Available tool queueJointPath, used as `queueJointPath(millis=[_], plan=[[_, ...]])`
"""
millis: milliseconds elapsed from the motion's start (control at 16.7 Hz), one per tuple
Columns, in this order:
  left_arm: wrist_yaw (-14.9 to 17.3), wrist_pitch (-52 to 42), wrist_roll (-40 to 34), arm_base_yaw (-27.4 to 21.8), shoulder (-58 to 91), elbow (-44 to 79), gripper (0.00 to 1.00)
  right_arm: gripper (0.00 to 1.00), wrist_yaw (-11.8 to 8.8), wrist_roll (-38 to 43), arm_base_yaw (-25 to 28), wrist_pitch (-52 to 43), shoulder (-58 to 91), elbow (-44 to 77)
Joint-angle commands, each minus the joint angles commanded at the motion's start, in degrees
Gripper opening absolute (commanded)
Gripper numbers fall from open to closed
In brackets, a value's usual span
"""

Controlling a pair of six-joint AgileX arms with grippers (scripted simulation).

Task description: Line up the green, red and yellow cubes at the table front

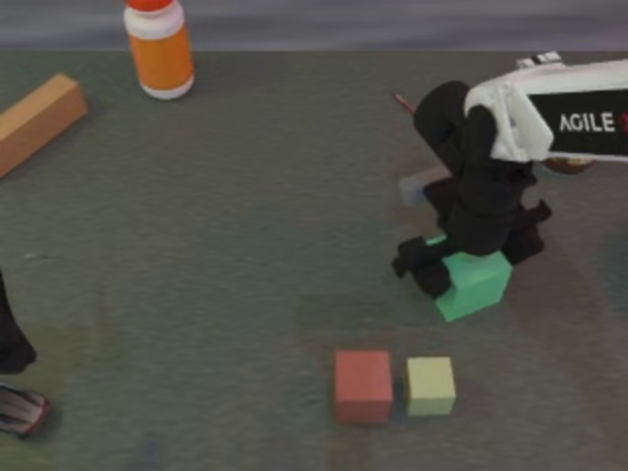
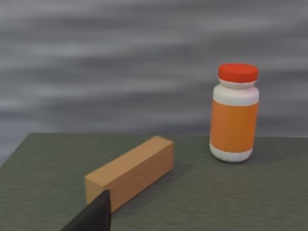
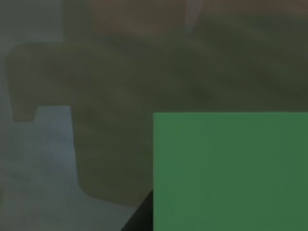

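The large mint-green matte cube, seemingly rigid, light and best pinched across opposite flat faces, is being straddled behind and to the right of the brick-red matte cube by the right gripper, whose finger spread cannot be told.

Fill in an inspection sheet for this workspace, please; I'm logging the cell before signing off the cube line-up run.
Surface: table, dark olive-grey with faint blotches, flat.
Job's things: red cube and yellow cube side by side near the front with a narrow gap; green cube farther back and to the right, not in line.
Clutter: wooden block at back left; orange bottle with red cap, upright at back.
Grippers: right gripper on the green cube; left gripper parked at the left edge.
Cables: nothing seen.
Surroundings: grey backdrop behind the table.
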Motion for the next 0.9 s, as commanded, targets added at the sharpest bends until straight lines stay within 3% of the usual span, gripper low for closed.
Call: queueJointPath(millis=[360, 660, 900], plan=[[0.0, 0.0, 0.0, 0.0, 0.0, 0.0, 1.0, 0.0, 0.02, -0.04, 0.02, -1.17, -0.88, 0.94], [0.0, 0.0, 0.0, 0.0, 0.0, 0.0, 1.0, 0.0, -0.02, -0.03, 0.3, -11.26, -4.76, 6.42], [0.0, 0.0, 0.0, 0.0, 0.0, 0.0, 1.0, 0.0, -0.03, -0.07, 0.36, -13.46, -6.16, 7.79]])
